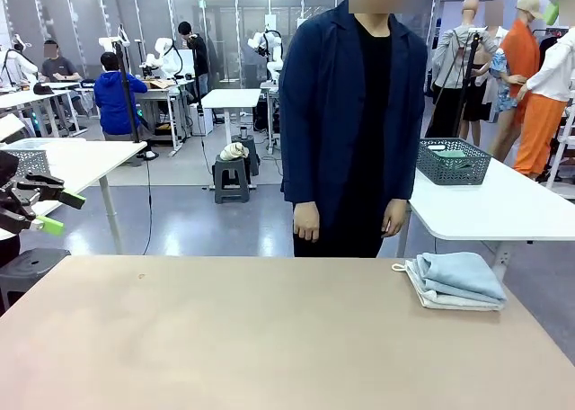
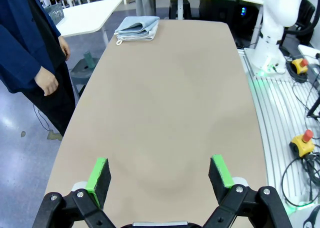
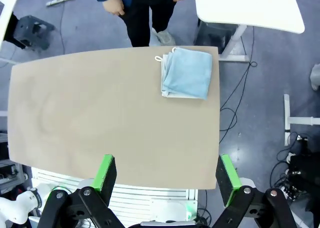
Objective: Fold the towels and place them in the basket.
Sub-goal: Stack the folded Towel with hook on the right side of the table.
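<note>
Two folded towels (image 1: 455, 280) lie stacked at the table's far right corner, a pale blue one on a cream-white one, with a small loop sticking out toward the person. The stack also appears in the left wrist view as towels (image 2: 137, 28) and from high above as towels (image 3: 187, 73). The dark grey basket (image 1: 454, 161) stands on the white side table behind the corner, apart from the towels. My left gripper (image 1: 61, 210) hangs open at the left edge, off the table; its wrist view has the left gripper (image 2: 160, 175) empty. The right gripper (image 3: 167, 175) is open and empty, high over the near edge.
A person in a dark jacket (image 1: 352, 113) stands at the far side, hands down. The beige table (image 1: 225, 338) is bare apart from the towels. A paler mesh basket (image 1: 27, 163) sits on a white table at the left. A dark stool (image 1: 27, 271) stands by the table's left corner.
</note>
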Tool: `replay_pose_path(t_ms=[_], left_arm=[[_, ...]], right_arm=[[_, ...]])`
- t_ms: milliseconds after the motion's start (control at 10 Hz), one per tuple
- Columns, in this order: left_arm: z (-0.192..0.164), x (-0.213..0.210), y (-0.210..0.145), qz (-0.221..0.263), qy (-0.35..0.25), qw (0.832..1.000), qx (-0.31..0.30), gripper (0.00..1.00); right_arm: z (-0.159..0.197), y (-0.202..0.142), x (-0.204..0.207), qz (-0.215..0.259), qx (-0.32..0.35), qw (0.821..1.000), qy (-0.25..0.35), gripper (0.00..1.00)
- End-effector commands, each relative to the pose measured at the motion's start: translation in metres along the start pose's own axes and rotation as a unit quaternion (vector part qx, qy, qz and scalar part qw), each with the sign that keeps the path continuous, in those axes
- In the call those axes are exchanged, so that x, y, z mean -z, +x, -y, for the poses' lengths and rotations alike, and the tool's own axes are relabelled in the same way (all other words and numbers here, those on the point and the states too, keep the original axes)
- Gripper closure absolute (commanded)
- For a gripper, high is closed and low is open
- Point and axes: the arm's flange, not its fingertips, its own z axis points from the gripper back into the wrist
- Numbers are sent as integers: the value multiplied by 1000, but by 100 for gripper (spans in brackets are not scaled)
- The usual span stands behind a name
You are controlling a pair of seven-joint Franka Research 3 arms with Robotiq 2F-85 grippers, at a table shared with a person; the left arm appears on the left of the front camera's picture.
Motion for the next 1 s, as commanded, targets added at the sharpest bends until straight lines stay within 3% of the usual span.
replay_pose_path(t_ms=[0,900], left_arm=[[0,-1,2,3,1,1000,1,0],[0,-1,2,3,1,1000,1,0]], right_arm=[[0,1,-4,-5,2,1000,-2,0],[0,1,-4,-5,2,1000,-2,0]])
